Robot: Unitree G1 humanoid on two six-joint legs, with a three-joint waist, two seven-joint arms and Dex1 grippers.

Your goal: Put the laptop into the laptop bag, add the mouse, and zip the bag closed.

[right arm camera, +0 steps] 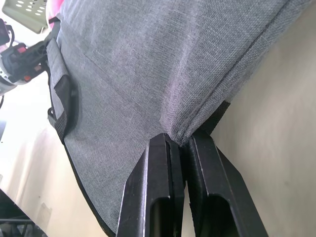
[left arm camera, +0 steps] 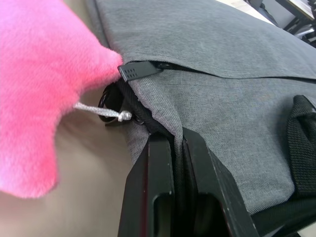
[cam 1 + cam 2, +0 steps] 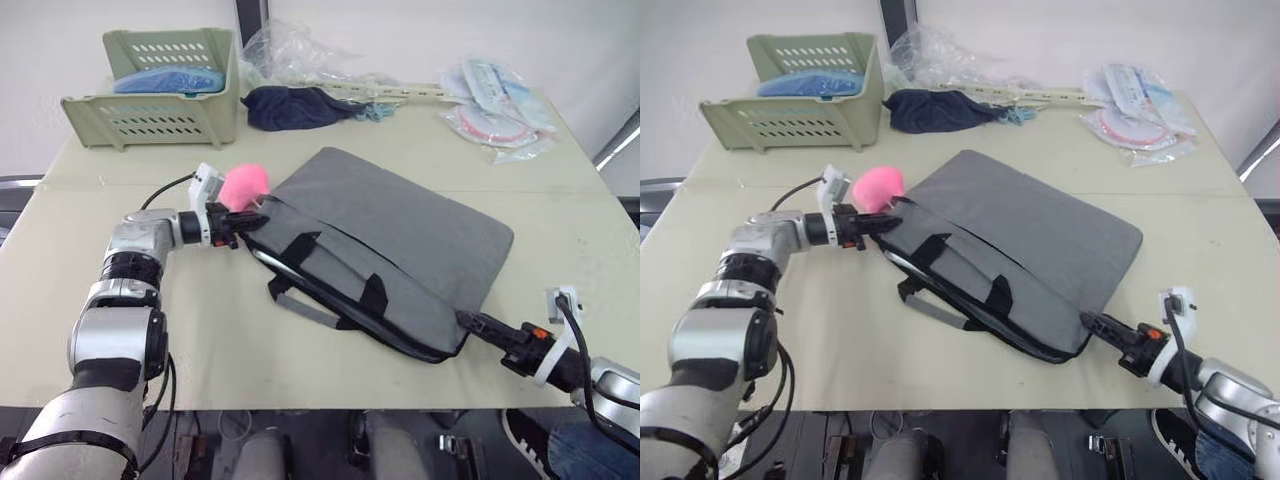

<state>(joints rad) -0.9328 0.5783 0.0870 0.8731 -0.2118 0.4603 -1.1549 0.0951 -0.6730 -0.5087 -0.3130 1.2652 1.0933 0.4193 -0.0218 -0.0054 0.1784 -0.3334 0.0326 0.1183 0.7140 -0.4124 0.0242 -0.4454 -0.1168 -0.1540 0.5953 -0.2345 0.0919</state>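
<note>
The grey laptop bag lies flat and slanted across the middle of the table, black handles toward the near-left. My left gripper is at the bag's far-left corner, shut on the bag's edge just below the black zip pull. A pink fuzzy charm hangs from that corner by a grey cord. Pinching the bag's near-right corner is my right gripper, shut on the fabric. The laptop's silver edge shows at the bag's open near-left side; the mouse is hidden or out of view.
A green slotted basket holding something blue stands at the far left. A dark cloth, crumpled clear plastic and sealed packets line the far edge. The table's front edge runs just below my right gripper.
</note>
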